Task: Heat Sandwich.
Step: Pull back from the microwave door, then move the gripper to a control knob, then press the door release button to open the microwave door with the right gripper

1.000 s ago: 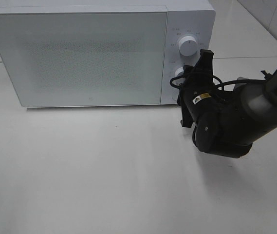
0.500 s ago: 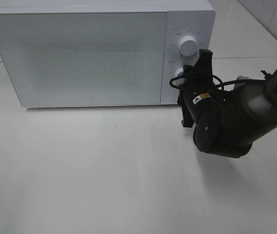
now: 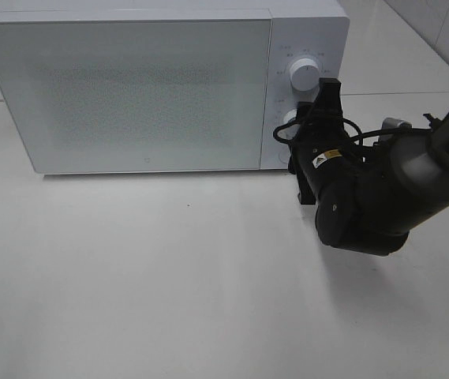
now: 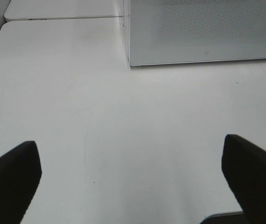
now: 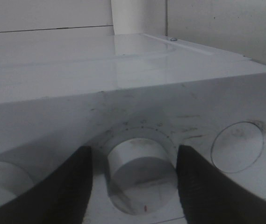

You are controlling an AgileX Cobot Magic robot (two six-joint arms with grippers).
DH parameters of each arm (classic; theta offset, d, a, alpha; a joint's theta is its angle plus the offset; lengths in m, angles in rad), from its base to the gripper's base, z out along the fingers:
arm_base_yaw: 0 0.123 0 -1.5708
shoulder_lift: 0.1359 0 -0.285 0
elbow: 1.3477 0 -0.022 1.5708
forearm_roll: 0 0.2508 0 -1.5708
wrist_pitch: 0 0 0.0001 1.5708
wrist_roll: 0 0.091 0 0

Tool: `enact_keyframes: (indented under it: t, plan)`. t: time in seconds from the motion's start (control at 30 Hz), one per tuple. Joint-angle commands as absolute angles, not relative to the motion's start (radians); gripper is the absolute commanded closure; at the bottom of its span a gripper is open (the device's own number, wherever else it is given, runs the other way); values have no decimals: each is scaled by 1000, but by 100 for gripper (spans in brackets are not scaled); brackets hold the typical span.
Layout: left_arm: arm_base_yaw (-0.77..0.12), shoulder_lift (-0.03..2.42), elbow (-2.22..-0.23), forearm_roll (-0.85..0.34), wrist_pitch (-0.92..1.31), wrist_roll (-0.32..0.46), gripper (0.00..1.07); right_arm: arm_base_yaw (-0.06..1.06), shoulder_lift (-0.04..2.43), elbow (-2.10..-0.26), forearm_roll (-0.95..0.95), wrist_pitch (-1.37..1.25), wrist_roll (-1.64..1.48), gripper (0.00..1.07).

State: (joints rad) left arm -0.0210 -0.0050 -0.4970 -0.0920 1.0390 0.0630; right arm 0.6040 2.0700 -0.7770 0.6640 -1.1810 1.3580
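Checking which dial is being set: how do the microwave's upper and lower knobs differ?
The upper knob shows whole; the lower knob is partly hidden. The upper knob stands free; the lower knob sits between the fingers of the right tool. Both are round and white.

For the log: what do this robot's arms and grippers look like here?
Right arm: bulky matte-black wrist, grey cylindrical link behind it, a looping black cable and a small yellow-and-white sticker. The right gripper and left gripper have plain dark fingers. The left arm itself is unseen.
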Motion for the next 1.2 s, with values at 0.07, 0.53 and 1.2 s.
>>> enact_keyframes:
  t: [0.07, 0.53, 1.2]
  plan:
    - [-19, -30, -494, -96, 1039, 66, 3, 605, 2039, -763, 652, -1278, 1314, 35]
    - [-19, -30, -494, -96, 1039, 66, 3, 606, 1937, -660, 561, -1068, 1174, 31]
    - [-19, -30, -494, -96, 1039, 66, 3, 462, 1566, -674, 92, -83, 435, 31]
